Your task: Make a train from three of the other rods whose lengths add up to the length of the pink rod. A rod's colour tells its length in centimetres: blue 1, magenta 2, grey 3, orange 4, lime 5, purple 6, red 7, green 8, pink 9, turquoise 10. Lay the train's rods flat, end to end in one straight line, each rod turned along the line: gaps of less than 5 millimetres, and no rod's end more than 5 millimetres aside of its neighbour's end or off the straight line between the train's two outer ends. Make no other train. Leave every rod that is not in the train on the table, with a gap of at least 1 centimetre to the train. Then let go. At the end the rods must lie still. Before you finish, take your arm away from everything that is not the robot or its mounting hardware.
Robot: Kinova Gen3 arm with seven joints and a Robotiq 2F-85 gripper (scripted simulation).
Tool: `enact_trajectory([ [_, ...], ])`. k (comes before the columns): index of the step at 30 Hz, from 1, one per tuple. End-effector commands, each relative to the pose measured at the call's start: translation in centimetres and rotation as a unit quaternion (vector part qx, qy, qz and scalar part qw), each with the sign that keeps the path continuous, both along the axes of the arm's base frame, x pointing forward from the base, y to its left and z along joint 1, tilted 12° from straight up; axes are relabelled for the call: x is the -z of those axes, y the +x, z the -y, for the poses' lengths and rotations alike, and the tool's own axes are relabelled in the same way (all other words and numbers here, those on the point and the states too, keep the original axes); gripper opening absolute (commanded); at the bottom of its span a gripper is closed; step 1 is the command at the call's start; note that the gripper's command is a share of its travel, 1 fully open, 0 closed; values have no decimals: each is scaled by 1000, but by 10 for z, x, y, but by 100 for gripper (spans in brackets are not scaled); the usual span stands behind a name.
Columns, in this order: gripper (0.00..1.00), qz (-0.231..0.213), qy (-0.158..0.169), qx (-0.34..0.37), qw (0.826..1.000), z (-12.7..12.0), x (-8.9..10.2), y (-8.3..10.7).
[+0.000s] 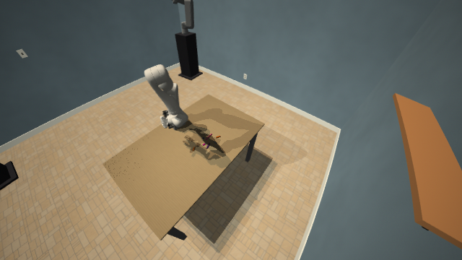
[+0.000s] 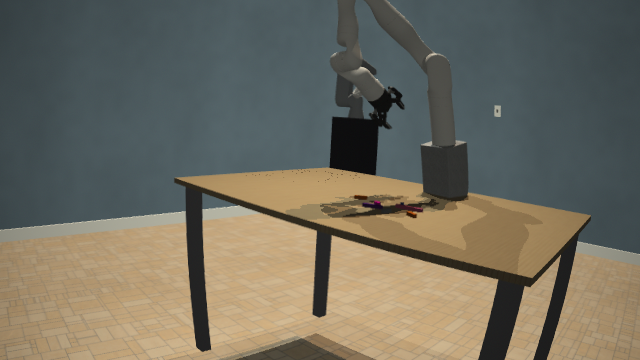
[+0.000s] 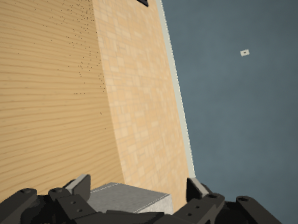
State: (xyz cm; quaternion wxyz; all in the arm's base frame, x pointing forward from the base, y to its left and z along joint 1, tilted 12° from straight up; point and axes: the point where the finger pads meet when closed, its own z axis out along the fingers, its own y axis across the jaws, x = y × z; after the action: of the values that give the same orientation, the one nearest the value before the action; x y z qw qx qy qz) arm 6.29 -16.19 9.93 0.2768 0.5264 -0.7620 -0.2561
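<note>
Exterior view: gripper (image 2: 388,111) wide, empty, high above tabletop (image 2: 500,250); rods (image 2: 395,205) clustered at 6 o'clock, risk nudging neighbours w/ imprecise descent.

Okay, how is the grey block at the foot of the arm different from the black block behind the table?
Colour: the grey block is mid grey, while the black block is plain black. Place: the grey block stands on the table, close to the rods, while the black block stands on the floor beyond the table, by the wall. Both are upright boxes, and each carries a pale arm.
</note>
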Motion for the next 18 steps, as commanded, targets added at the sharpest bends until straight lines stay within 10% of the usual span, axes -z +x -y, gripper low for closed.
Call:
enact_trajectory([
  [1,100,-1,1,-3,1000,-1,0,0],
  [18,100,1,7,-87,996,11,12,5],
])
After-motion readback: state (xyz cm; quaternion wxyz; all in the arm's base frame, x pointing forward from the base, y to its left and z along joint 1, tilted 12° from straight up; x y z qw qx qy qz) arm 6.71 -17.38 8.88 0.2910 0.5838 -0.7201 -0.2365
